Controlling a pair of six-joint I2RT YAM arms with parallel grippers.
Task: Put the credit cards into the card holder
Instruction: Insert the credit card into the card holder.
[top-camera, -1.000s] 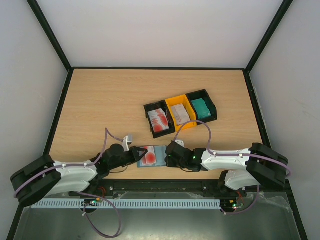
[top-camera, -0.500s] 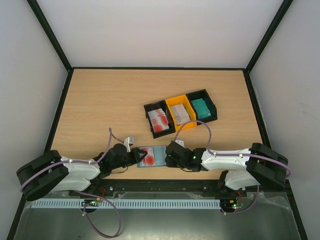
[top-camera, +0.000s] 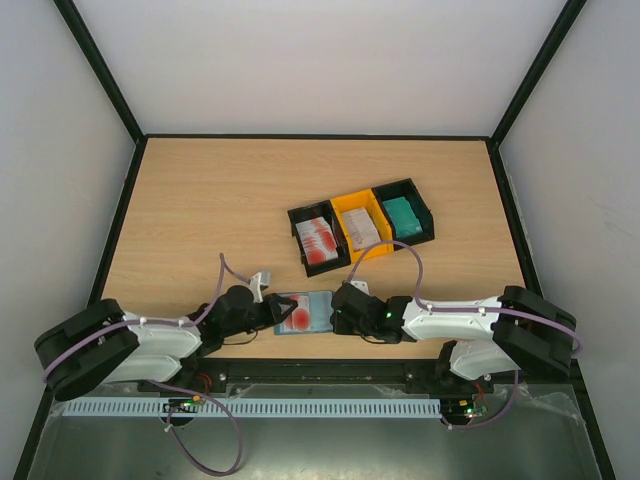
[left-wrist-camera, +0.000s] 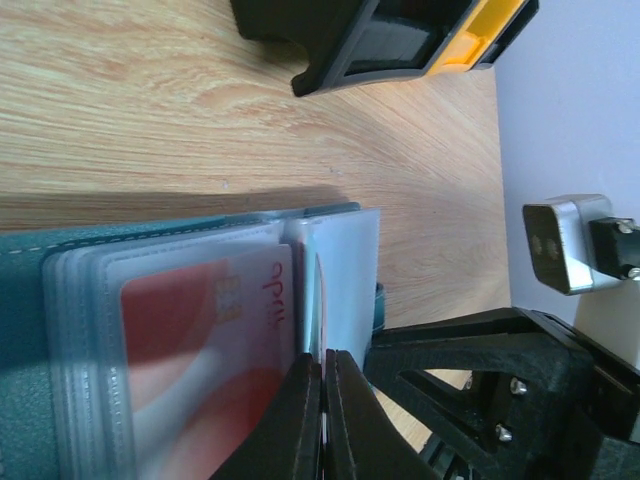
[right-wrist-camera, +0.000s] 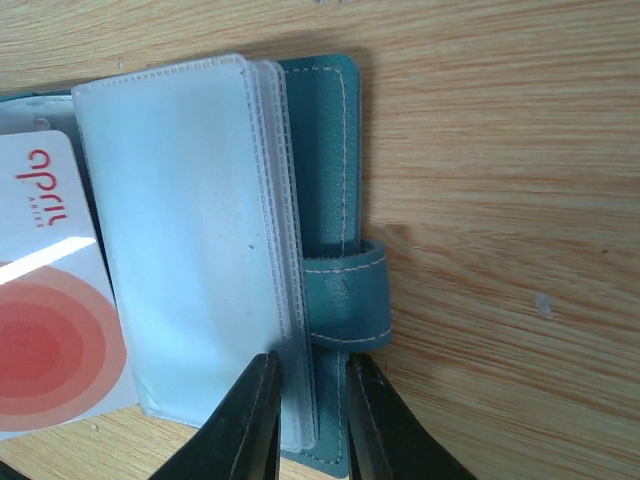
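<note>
We note wood table (top-camera: 200, 220), white walls (top-camera: 320, 60). Holder (top-camera: 320, 310) lies open at near edge. Left gripper (left-wrist-camera: 322, 370) pinches card (left-wrist-camera: 200, 330); right gripper (right-wrist-camera: 312, 375) sits part open at holder sleeves. From above, right wrist hides its gripper.

A light wood-grain desk (top-camera: 200, 200) with black edging fills the middle of the top view. It is boxed in by a plain white back wall (top-camera: 320, 60) at 12 o'clock, a left wall (top-camera: 50, 220) at 9 and a right wall (top-camera: 585, 180) at 3, with black frame posts (top-camera: 100, 70) slanting along the far corners. At 6 o'clock, past the desk's near edge, lie a black rail (top-camera: 320, 370), a white slotted strip (top-camera: 280, 408) and a dull grey metal surface (top-camera: 340, 450) (faintly reflective), all under even, soft light.
</note>
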